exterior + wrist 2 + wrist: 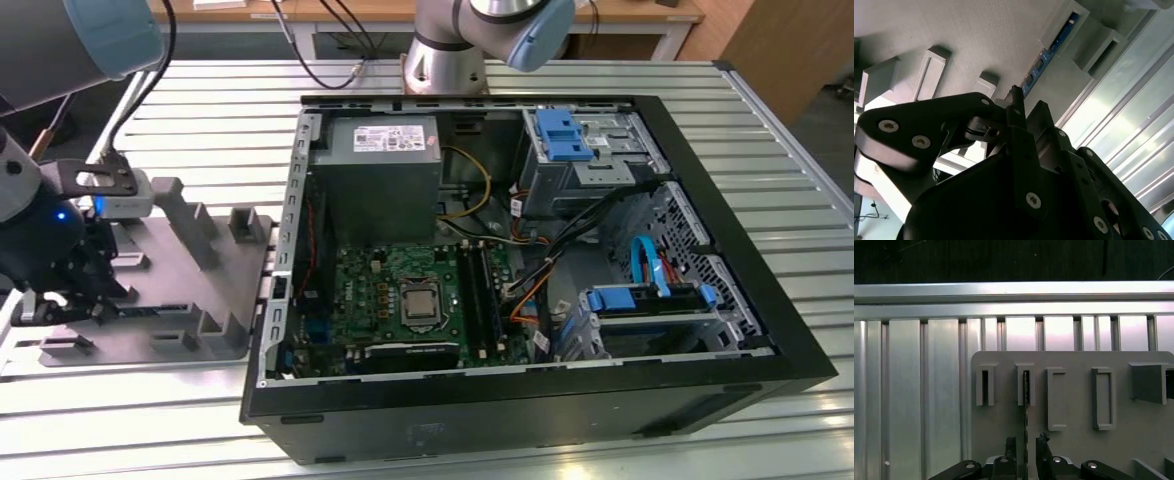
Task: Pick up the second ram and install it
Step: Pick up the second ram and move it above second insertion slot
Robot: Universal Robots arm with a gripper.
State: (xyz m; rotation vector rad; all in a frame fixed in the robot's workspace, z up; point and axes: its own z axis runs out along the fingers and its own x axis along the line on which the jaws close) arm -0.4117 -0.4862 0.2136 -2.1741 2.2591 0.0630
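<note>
The second ram [1025, 395] is a thin dark stick standing on edge in a slot of the grey fixture tray [1074, 440]. In the second wrist view the second ram [1050, 52] shows a bluish face in that same slot. My gripper [1026, 447] is low over the tray, one finger on each side of the stick's near end with a small gap on both sides, so it is open. The gripper [1028, 102] fingertips reach past the stick's near end. In the exterior view the gripper [64, 298] hangs over the tray [200, 290] at the exterior view's left.
An open computer case [534, 390] lies to the exterior view's right of the tray, with the motherboard [400, 295], its long black slots [481, 290] and the power supply [380, 170] inside. Upright posts [180, 215] rise from the tray. The table [801, 270] is ribbed aluminium.
</note>
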